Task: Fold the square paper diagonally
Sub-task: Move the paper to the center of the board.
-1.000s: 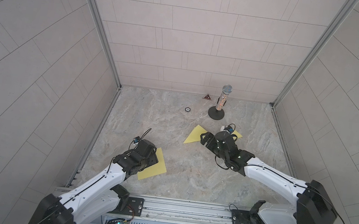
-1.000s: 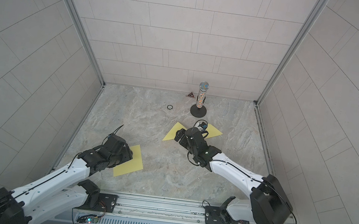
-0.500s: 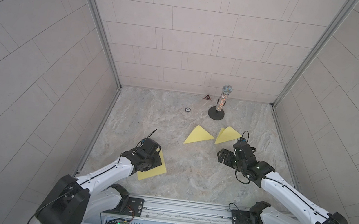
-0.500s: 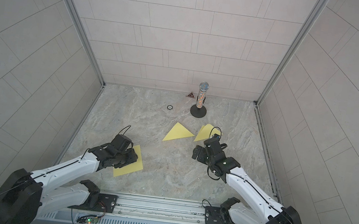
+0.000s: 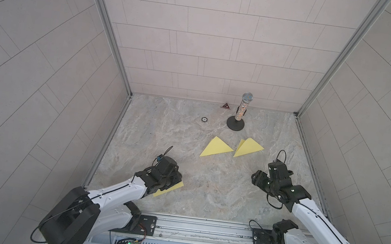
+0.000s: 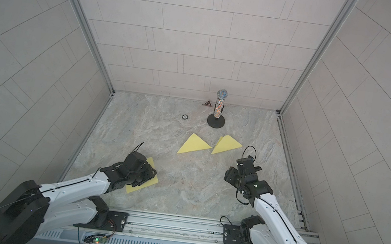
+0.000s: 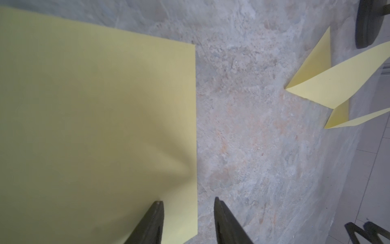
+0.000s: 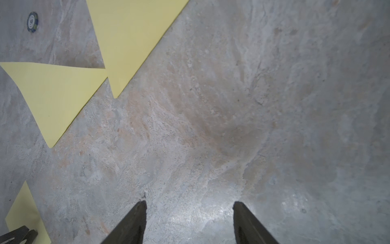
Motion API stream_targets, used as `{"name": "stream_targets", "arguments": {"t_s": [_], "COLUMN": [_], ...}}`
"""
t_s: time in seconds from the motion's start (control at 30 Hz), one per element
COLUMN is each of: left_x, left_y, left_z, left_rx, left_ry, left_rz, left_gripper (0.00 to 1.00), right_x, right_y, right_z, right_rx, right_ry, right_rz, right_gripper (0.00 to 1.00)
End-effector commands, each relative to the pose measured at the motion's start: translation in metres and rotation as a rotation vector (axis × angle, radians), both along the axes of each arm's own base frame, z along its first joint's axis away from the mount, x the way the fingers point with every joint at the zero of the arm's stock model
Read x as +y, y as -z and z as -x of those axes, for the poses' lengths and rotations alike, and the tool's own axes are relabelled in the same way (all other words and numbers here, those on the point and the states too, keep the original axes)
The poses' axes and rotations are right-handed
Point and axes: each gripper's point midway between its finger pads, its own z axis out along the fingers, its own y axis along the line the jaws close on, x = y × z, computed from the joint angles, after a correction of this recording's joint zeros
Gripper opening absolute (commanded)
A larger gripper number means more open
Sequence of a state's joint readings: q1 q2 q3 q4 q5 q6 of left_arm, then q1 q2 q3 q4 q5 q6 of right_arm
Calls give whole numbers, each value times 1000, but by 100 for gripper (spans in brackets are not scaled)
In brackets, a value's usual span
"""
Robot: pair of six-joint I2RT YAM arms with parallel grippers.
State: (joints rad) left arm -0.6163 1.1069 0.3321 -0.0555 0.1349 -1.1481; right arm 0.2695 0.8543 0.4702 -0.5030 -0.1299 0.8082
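My left gripper (image 7: 187,201) sits low with its jaws parted. One fingertip (image 7: 157,211) is over the square yellow paper (image 7: 95,126) and the other over bare marble just off its edge, so nothing is clamped, and the sheet lies flat and unfolded near the table's (image 5: 205,193) front-left corner. My right gripper (image 8: 190,202) hangs open over bare marble toward the right edge, holding nothing. A folded yellow triangle (image 5: 215,147) and a second folded triangle (image 5: 248,147) lie just beside each other in front of the microphone stand (image 5: 240,113).
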Motion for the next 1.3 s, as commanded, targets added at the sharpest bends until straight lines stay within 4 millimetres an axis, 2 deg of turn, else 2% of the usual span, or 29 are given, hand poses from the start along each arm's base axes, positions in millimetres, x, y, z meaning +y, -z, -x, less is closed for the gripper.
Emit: {"name": "stream_targets", "arguments": {"t_s": [0.0, 0.1, 0.23, 0.37, 0.47, 0.57, 0.73, 0.8, 0.87, 1.0, 1.17, 1.27], "left_x": [-17, -33, -76, -109, -115, -94, -16, 15, 36, 49, 48, 47], "left_y": [-8, -13, -33, -37, -48, -57, -75, -68, -56, -36, -16, -6], "left_z": [-11, -22, -43, -40, -38, -31, -24, -23, -21, -18, -16, -13], "left_rx": [-38, -48, -75, -74, -104, -145, -225, -182, -124, -58, 9, 39], "left_ry": [-20, -38, -18, 67, 106, 137, 70, 30, -1, 8, 22, 33], "left_rz": [71, 137, 292, 296, 329, 205, -119, -165, -172, -192, -195, -195], "left_gripper": [46, 45, 40, 40, 39, 39, 40, 40, 39, 37, 32, 31], "right_x": [7, 10, 12, 12, 15, 22, 44, 55, 70, 114, 166, 194], "right_y": [10, 16, 19, 22, 24, 23, 15, 10, 5, -3, -5, -6], "right_z": [13, 17, 21, 27, 32, 35, 34, 32, 29, 26, 26, 20], "right_rx": [68, 101, 105, 94, 85, 83, 65, 49, 35, 9, 47, 49], "right_ry": [-53, -85, -92, -75, -89, -137, -206, -227, -248, -316, -407, -431], "right_rz": [-27, -25, -44, -66, -89, -105, -135, -130, -134, -177, -184, -207], "right_gripper": [68, 70, 74, 74, 72, 72, 71, 70, 69, 61, 45, 43]}}
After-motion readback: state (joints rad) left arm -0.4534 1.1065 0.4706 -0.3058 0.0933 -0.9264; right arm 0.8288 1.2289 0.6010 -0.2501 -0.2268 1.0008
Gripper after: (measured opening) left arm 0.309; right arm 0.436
